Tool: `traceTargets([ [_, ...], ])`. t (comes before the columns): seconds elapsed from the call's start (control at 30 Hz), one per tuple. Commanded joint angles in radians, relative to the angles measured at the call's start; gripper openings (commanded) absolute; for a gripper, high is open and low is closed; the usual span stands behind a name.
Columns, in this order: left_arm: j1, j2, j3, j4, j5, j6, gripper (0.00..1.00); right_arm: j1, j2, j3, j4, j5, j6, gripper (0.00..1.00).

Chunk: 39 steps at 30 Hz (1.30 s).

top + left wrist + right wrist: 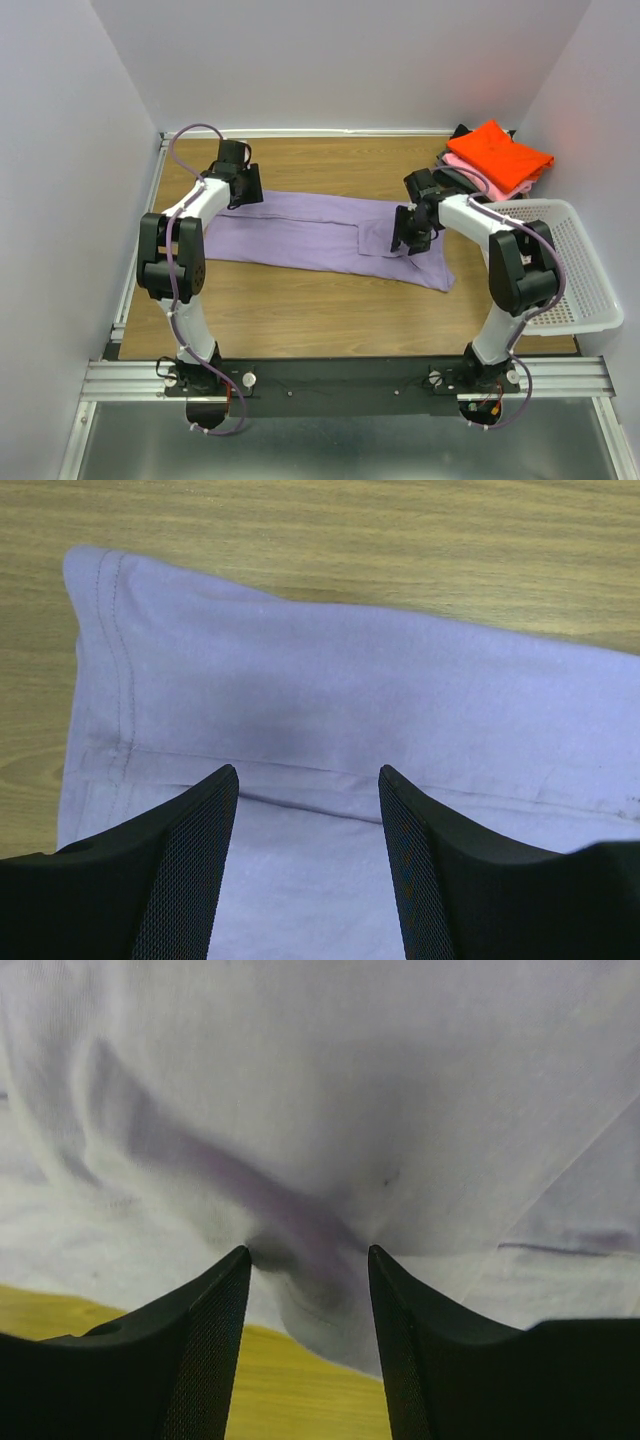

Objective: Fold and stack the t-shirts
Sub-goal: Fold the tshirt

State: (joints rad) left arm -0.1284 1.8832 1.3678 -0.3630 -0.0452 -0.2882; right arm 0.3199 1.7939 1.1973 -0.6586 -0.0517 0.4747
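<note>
The lavender t-shirt (310, 235) lies flat, its long axis running from the left gripper (308, 780), jaws apart and empty just above one stitched end, to the right gripper (308, 1255), part-open astride a cloth pucker, its hold uncertain.

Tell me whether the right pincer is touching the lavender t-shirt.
Touching. The right wrist view shows the lavender t-shirt puckered into a dark crease pressed against both fingertips of the right pincer.

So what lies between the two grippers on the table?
Only the lavender t-shirt, stretched across the wooden table from the left gripper to the right gripper; the top view shows it.
</note>
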Motion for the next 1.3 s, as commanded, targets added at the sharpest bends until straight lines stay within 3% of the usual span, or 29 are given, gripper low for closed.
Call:
traceTargets([
  [0.0,0.001,-0.01,0.002,0.006,-0.008,0.014,0.66,0.007,-0.071,-0.036,0.004,-0.12,0.012,0.57],
  [0.4,0.001,0.019,0.039,0.004,-0.005,0.02,0.66,0.015,-0.091,-0.053,-0.018,-0.257,-0.007,0.57],
  [0.83,-0.063,0.079,0.221,-0.005,0.06,0.035,0.66,-0.04,-0.111,0.028,-0.09,-0.022,0.031,0.57],
  [1.1,-0.076,0.114,0.101,0.073,0.224,-0.009,0.65,-0.077,0.027,0.061,-0.075,0.035,0.008,0.57],
  [1.27,-0.077,0.125,0.004,0.104,0.248,-0.014,0.64,-0.079,0.116,0.133,-0.059,0.071,-0.002,0.57],
])
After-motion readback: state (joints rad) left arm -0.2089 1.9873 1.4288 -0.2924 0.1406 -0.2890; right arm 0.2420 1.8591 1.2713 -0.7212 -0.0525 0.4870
